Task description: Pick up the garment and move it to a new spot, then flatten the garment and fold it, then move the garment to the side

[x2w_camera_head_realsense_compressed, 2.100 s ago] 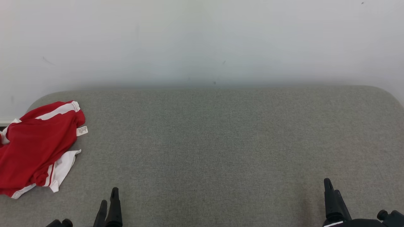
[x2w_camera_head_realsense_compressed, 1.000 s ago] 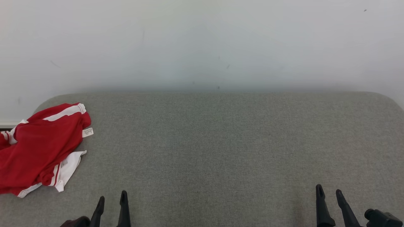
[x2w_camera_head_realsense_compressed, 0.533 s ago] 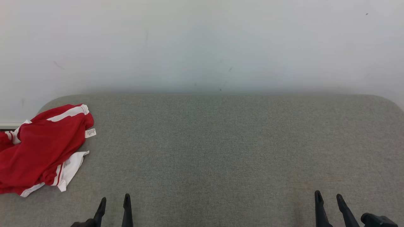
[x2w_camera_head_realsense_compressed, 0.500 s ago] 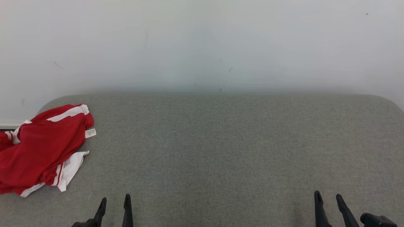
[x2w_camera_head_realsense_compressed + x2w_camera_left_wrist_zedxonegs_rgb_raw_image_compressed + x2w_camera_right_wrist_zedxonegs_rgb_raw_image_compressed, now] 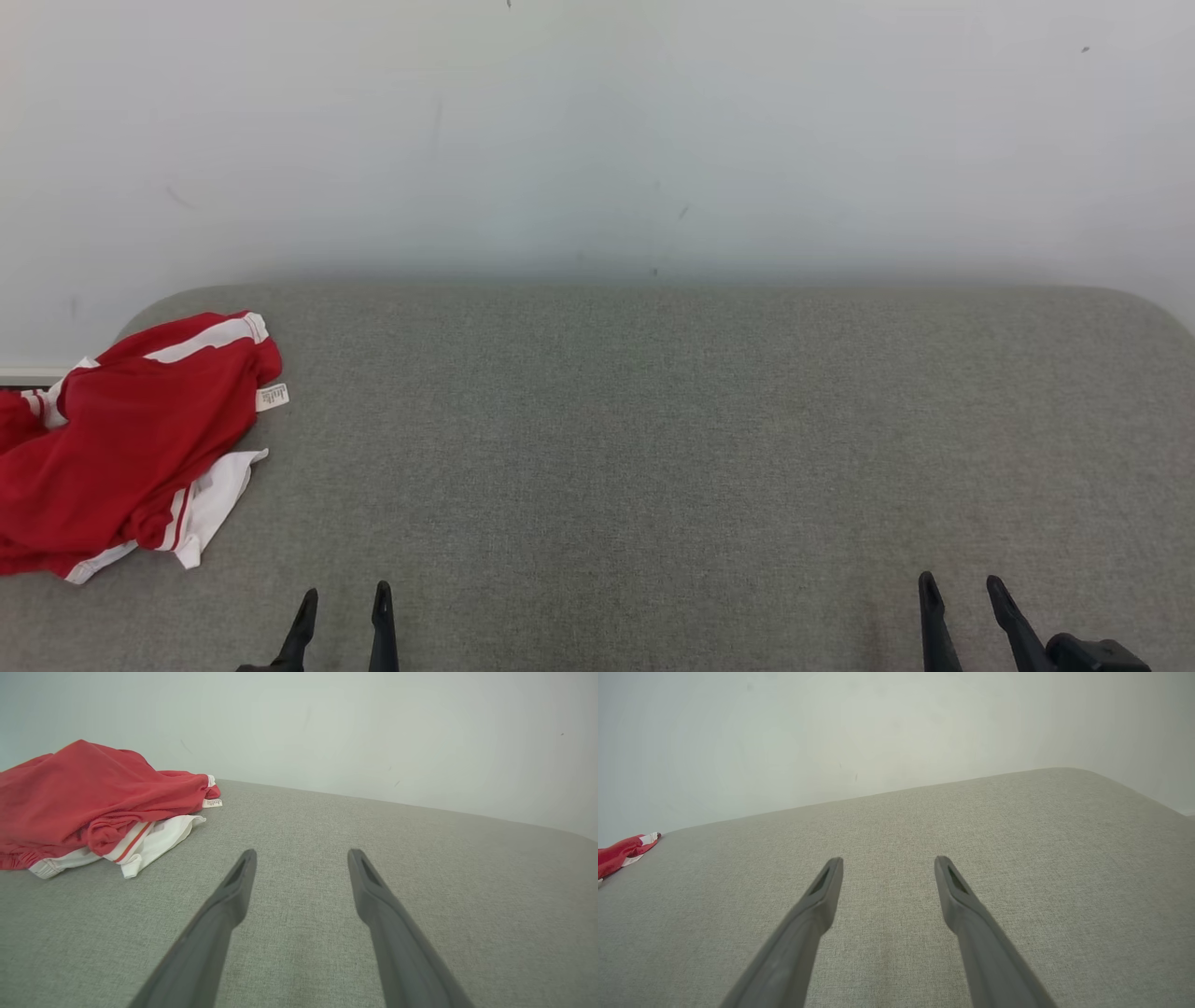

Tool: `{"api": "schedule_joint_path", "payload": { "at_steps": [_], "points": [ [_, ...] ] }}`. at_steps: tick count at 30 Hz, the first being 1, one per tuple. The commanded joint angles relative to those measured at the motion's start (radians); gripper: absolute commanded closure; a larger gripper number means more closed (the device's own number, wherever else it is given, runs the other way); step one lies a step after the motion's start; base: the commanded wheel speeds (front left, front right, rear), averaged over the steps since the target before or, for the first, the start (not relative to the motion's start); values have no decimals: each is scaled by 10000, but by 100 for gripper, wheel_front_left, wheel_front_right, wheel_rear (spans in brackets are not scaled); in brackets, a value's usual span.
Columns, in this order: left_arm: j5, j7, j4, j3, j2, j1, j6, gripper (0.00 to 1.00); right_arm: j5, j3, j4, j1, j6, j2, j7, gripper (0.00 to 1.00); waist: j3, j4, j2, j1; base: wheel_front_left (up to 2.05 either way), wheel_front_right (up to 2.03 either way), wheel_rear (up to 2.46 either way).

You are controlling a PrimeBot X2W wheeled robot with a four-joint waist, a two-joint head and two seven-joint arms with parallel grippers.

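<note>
The garment [image 5: 121, 448] is a crumpled red piece with white trim and a small white tag, heaped at the far left of a grey fabric surface [image 5: 653, 448]. The left wrist view has the garment [image 5: 88, 802] up and to the left of my fingers, and the right wrist view catches a red corner of the garment [image 5: 623, 851] at its left edge. My left gripper [image 5: 344, 597] is open and empty near the front edge, right of the garment and apart from it. My right gripper [image 5: 962, 588] is open and empty at the front right.
A pale wall [image 5: 597, 140] rises straight behind the grey surface. The surface's back corners are rounded, and its left edge lies just behind the garment. A strip of skirting [image 5: 28, 376] shows at the far left.
The head view has shifted, so the whole scene sits slightly lower and to the right. Both grippers show less of themselves at the bottom edge. The garment lies unmoved.
</note>
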Motion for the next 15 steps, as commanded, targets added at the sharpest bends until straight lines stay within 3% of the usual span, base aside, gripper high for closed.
{"api": "schedule_joint_path", "payload": {
  "at_steps": [1, 15],
  "points": [
    [166, -68, 2, -3, -6, 114, 5, 0, -209, 15, -37, 89, 37, -51, -57, 0, -6, 5, 0, 0, 0, 0, 0],
    [773, -329, 218, 99, -138, 183, -49, 0, -1172, 58, -11, 273, 41, -57, -244, 0, -122, 33, 0, 0, 0, 0, 0]
  ]
}}
